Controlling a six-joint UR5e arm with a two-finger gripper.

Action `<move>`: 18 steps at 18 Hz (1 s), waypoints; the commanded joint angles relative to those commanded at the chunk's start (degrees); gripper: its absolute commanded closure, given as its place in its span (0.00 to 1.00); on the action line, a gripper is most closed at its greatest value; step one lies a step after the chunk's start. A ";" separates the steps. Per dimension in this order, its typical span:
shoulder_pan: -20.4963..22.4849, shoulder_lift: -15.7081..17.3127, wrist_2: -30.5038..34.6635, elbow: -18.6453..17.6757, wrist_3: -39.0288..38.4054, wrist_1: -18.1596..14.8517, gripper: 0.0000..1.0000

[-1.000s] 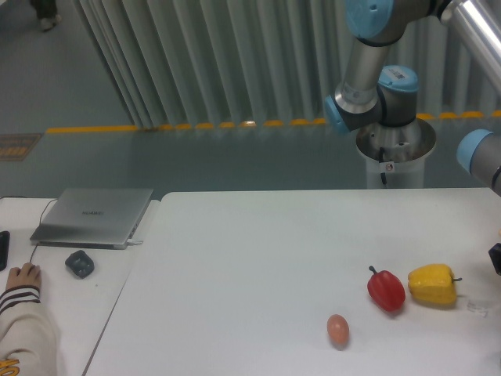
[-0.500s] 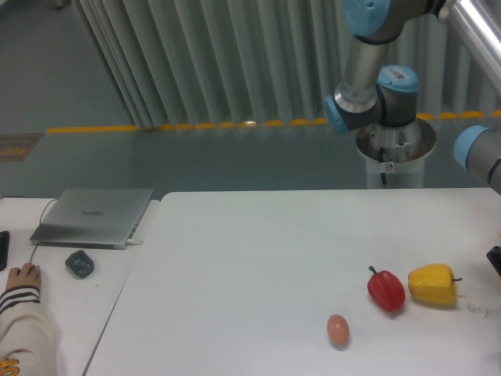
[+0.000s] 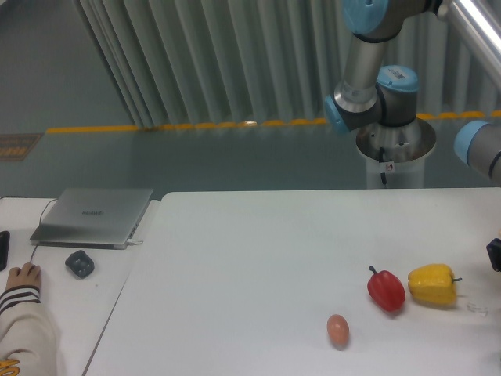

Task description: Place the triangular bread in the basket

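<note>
We see no bread or basket here, only two peppers [image 3: 411, 287] and an egg [image 3: 337, 330]. We cannot tell the end effector's [image 3: 495, 254] state.

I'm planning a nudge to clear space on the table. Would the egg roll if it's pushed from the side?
Probably. The egg is smooth and rounded, lying free on the flat white table, so it would likely roll, curving rather than going straight. Nothing touches it; the red pepper sits apart, up and right, and might stop it.
</note>
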 joint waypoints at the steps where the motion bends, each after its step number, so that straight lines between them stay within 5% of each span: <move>1: 0.09 -0.53 0.00 1.23 0.00 0.00 0.00; 9: 1.32 -4.74 0.00 7.39 6.14 -0.09 0.00; 18: 2.20 -7.38 2.10 6.60 11.08 -0.96 0.00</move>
